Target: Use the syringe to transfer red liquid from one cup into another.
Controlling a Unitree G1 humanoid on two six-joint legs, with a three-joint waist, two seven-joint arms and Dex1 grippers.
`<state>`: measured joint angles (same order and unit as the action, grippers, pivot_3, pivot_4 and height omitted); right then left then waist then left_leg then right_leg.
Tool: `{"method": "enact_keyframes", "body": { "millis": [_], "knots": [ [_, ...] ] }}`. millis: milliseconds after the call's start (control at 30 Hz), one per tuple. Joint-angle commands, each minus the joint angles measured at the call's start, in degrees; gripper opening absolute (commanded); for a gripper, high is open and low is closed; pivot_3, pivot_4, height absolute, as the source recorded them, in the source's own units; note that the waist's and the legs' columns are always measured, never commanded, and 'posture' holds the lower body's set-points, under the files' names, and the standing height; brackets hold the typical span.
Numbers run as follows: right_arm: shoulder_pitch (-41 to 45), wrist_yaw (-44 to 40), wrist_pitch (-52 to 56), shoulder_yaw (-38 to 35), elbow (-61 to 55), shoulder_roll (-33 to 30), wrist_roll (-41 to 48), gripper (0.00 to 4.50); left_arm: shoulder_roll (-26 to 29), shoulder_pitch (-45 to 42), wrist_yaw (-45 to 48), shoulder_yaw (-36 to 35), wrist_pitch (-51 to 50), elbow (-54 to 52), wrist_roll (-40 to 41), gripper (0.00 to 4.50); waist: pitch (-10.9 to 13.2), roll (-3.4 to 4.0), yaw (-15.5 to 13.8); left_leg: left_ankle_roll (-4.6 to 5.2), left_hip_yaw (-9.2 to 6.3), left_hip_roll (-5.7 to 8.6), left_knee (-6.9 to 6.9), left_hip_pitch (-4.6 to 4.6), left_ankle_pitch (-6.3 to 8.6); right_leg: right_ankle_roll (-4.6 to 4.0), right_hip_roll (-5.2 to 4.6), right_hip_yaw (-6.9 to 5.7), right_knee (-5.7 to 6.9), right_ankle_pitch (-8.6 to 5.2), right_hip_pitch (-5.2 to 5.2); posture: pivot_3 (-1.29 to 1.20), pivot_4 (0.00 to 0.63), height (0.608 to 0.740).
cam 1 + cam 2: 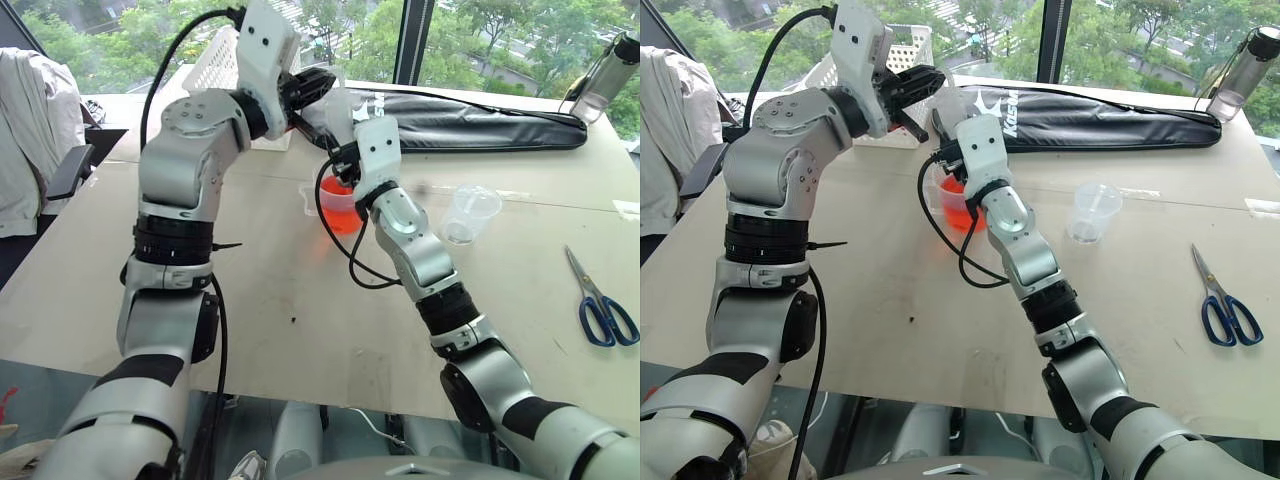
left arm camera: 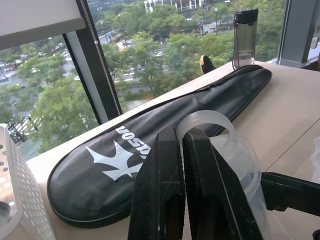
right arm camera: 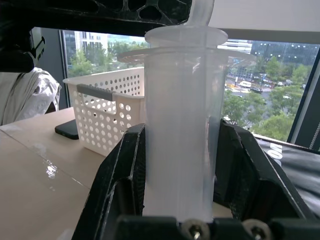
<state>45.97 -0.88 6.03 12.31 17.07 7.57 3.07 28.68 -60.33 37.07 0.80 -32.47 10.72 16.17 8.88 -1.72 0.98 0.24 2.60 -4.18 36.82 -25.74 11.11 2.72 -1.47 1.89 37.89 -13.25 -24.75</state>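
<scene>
The clear syringe [image 3: 182, 100] stands upright over the larger beaker [image 1: 335, 192], which holds red liquid [image 1: 340, 218] at the table's middle. My right gripper [image 1: 343, 158] is shut on the syringe barrel, a black finger [image 3: 125, 165] on each side. My left gripper [image 1: 318, 88] reaches in level from above, and its fingers [image 2: 160, 170] are shut on the plunger's clear ring [image 2: 205, 119]. The syringe's nozzle is hidden behind my right gripper. The smaller handleless cup [image 1: 470, 213] stands to the right of the beaker and looks empty.
A long black bag [image 1: 480, 122] lies across the far side of the table. A white perforated basket [image 1: 222, 55] sits at the far left, with a dark bottle [image 1: 610, 70] at the far right. Blue-handled scissors [image 1: 603, 305] lie near the right edge.
</scene>
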Motion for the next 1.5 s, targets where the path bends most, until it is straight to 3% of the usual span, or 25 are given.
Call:
{"method": "enact_keyframes", "body": {
  "millis": [33,1067,1300,1400,1500],
  "knots": [
    [-1.7,-0.7,0.3,0.8,-1.8,3.3,0.0,1.51,0.9,-3.9,-0.6,-2.0,4.1,0.3,-1.2,0.00,0.0,0.00,0.0,0.00,0.00,0.00,0.00,0.00,0.00,0.00,0.00,0.00,-0.01,0.00,0.00,0.00,0.150,0.724],
    [-2.3,-0.9,-0.4,1.0,-2.5,3.5,0.1,1.51,1.4,-7.3,1.3,-2.3,8.8,6.6,-2.5,0.00,0.0,0.00,0.0,0.00,0.00,0.00,0.00,0.00,0.00,0.00,0.00,0.00,-0.01,0.00,0.00,0.00,0.150,0.724],
    [-2.2,-0.7,-0.9,0.9,-2.7,3.4,-0.2,1.51,1.0,-5.6,3.2,-2.9,5.4,4.7,0.0,0.00,0.0,0.00,0.0,0.00,0.00,0.00,0.00,-0.01,0.00,0.00,0.00,0.00,-0.01,0.00,0.00,0.00,0.150,0.724],
    [-1.7,-0.4,-1.7,1.0,-3.3,3.1,-0.8,1.51,1.5,-3.7,4.8,-4.8,0.1,1.6,3.9,0.76,0.0,0.00,0.1,0.00,0.00,0.00,0.00,-0.01,0.00,0.00,0.00,0.00,-0.01,0.00,0.00,0.00,0.150,0.724],
    [-1.3,-0.4,-2.4,1.3,-4.5,2.8,-1.4,1.51,3.1,-2.2,4.9,-9.1,-6.0,-1.4,8.6,2.18,0.0,0.00,0.6,0.00,-0.01,-0.01,0.00,0.00,0.00,0.00,0.01,0.01,0.00,0.00,0.00,0.00,0.150,0.724]
  ]
}}
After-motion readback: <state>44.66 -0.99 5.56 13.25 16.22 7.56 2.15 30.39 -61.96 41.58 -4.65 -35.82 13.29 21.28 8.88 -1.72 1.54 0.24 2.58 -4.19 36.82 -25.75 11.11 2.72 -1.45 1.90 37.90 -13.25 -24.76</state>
